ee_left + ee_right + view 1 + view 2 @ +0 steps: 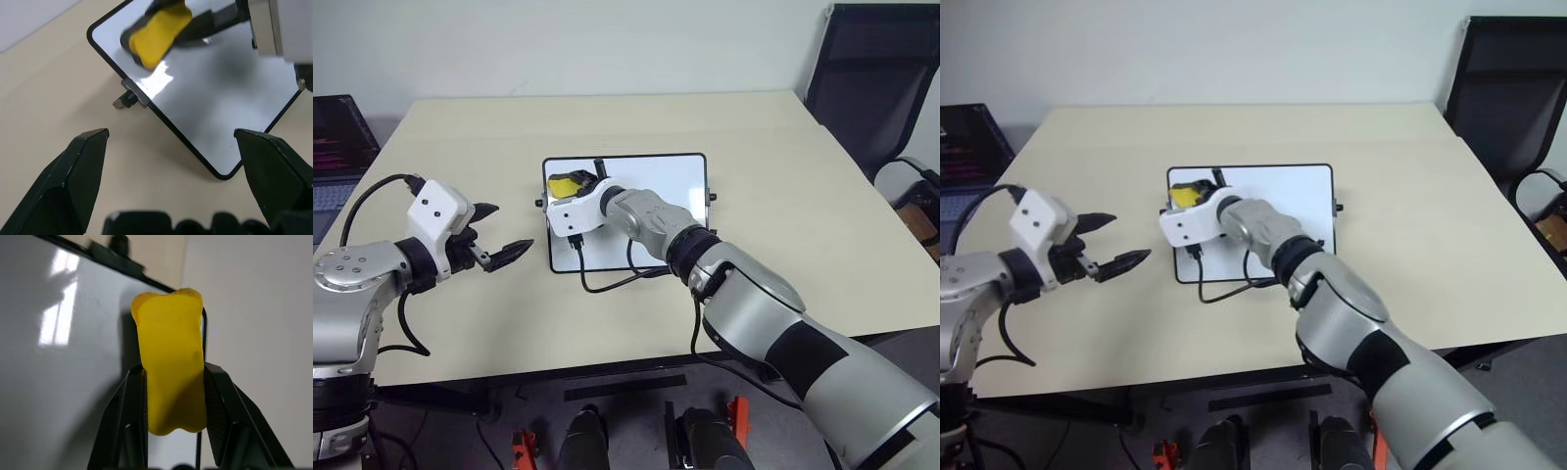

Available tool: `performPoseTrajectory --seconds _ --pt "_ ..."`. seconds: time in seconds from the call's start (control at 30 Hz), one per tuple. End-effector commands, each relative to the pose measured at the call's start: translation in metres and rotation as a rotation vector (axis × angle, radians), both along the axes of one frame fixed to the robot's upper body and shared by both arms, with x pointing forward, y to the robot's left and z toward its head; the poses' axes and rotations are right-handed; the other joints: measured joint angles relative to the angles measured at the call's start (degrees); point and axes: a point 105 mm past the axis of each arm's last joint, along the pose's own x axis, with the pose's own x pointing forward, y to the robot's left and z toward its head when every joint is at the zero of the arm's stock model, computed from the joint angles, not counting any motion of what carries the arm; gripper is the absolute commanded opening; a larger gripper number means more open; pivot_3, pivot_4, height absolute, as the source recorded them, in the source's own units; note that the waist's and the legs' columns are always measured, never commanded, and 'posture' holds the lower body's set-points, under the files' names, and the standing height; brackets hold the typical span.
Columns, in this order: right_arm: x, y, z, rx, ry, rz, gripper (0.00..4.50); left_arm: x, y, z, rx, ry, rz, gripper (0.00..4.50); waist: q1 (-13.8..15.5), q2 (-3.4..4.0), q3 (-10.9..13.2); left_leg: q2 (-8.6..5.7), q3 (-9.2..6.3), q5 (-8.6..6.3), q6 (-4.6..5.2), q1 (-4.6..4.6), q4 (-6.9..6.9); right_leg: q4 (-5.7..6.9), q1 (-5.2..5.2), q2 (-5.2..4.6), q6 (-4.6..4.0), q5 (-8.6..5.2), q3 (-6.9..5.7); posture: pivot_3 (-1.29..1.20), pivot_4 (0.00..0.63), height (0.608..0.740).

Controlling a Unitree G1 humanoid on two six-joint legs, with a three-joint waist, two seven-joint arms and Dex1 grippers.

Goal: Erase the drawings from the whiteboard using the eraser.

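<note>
- Eraser (171, 362) sits pinched between the two black fingers of the right gripper (585, 182), squeezed at its waist so the yellow block bulges above and below the hold; that firm side-on pinch looks meant to keep it from twisting while it is rubbed.
- Right arm reaches across from the robot's right so the eraser lands at the far left corner of the whiteboard (656, 186), close to the black frame and the small knob (124, 100) on that short side; I judge it is working the corner area.
- Whiteboard lies flat near the middle of the worktop (783, 196), long side across the robot's front, which puts every part within the right arm's reach.
- Board surface that shows is glossy white with only reflections; no drawings can be made out on the uncovered part, and whatever lies under the eraser and wrist is hidden, so the job looks nearly done but that cannot be confirmed.
- Left gripper (504, 235) hangs over bare worktop just beside the board's left short edge, fingers spread wide and empty, pointed toward the board; likely parked to steady the frame if it slides.
- Cable (607, 284) from the right wrist loops over the board's near edge onto the worktop and could drag.
</note>
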Motion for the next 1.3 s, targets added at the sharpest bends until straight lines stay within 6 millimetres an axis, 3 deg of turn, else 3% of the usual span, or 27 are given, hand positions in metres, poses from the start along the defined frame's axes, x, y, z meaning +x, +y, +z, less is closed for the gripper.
performPoseTrajectory --seconds 0.03,0.1,0.2,0.53,0.77,0.9,0.97,1.07,1.17,1.3 --pt "0.008 -0.009 0.015 0.069 -0.036 -0.048 1.14 -0.002 -0.001 0.017 0.004 -0.061 -0.008 4.5 0.2 -0.02 0.0 0.0 -0.01 0.02 0.01 0.0 0.03 0.0 0.01 0.0 0.04 0.02 0.0 0.0 0.15 0.74" --pt "0.01 -0.009 0.035 0.14 -0.089 -0.05 1.14 -0.002 -0.002 0.017 0.004 -0.06 -0.008 4.5 0.3 -0.07 0.0 -0.01 -0.01 0.06 0.05 -0.01 0.06 -0.03 0.0 -0.01 0.01 0.0 0.02 0.0 0.15 0.74" --pt "0.011 -0.01 0.039 0.126 -0.101 -0.051 1.14 -0.001 -0.002 0.017 0.005 -0.06 -0.01 4.5 0.3 -0.12 0.0 -0.02 0.0 0.11 0.11 -0.01 0.07 -0.04 0.0 -0.02 -0.07 -0.01 0.03 0.0 0.15 0.74" --pt "0.008 -0.018 -0.02 -0.107 0.039 -0.066 1.14 -0.002 -0.003 0.018 0.007 -0.061 -0.011 4.5 0.0 -0.15 0.0 0.0 0.0 0.06 0.08 0.0 -0.09 0.0 -0.02 0.0 -0.02 0.04 0.0 0.0 0.15 0.74" --pt "0.02 -0.028 0.018 0.115 0.009 -0.127 1.14 -0.002 -0.003 0.017 0.008 -0.056 -0.014 4.5 0.5 -0.19 0.0 -0.02 -0.01 0.14 0.14 0.02 0.07 -0.03 0.02 -0.03 0.0 0.03 0.02 0.0 0.15 0.74" --pt "0.024 -0.042 -0.003 0.081 0.126 -0.177 1.14 -0.002 -0.004 0.015 0.006 -0.05 -0.022 4.5 0.6 -0.2 0.0 -0.03 -0.01 0.18 0.19 0.03 0.08 -0.03 0.02 -0.05 0.0 0.04 0.03 0.0 0.15 0.74" --pt "0.019 -0.046 -0.031 -0.028 0.23 -0.174 1.14 -0.004 -0.009 0.013 -0.002 -0.038 -0.045 4.5 0.5 -0.22 0.0 -0.02 -0.01 0.19 0.21 0.04 0.06 -0.01 0.03 -0.03 0.11 0.1 0.02 0.0 0.15 0.74" --pt "0.012 -0.048 -0.054 -0.115 0.319 -0.157 1.14 -0.004 -0.011 0.011 -0.008 -0.03 -0.062 4.5 0.5 -0.23 -0.1 0.0 -0.01 0.19 0.21 0.11 0.05 0.0 0.08 -0.01 0.21 0.14 0.01 0.0 0.15 0.74" --pt "0.006 -0.045 -0.063 -0.109 0.364 -0.129 1.14 -0.005 -0.012 0.011 -0.013 -0.022 -0.076 4.5 0.5 -0.24 -0.2 0.0 -0.01 0.18 0.21 0.26 0.05 0.0 0.18 -0.01 0.1 0.07 0.01 0.0 0.15 0.74" --pt "0.004 -0.043 -0.057 0.056 0.475 -0.112 1.14 -0.007 -0.018 0.009 -0.026 -0.009 -0.109 4.5 0.5 -0.29 -0.2 -0.05 -0.01 0.16 0.17 0.48 0.06 -0.02 0.2 -0.12 -0.05 0.12 0.0 0.0 0.15 0.74"
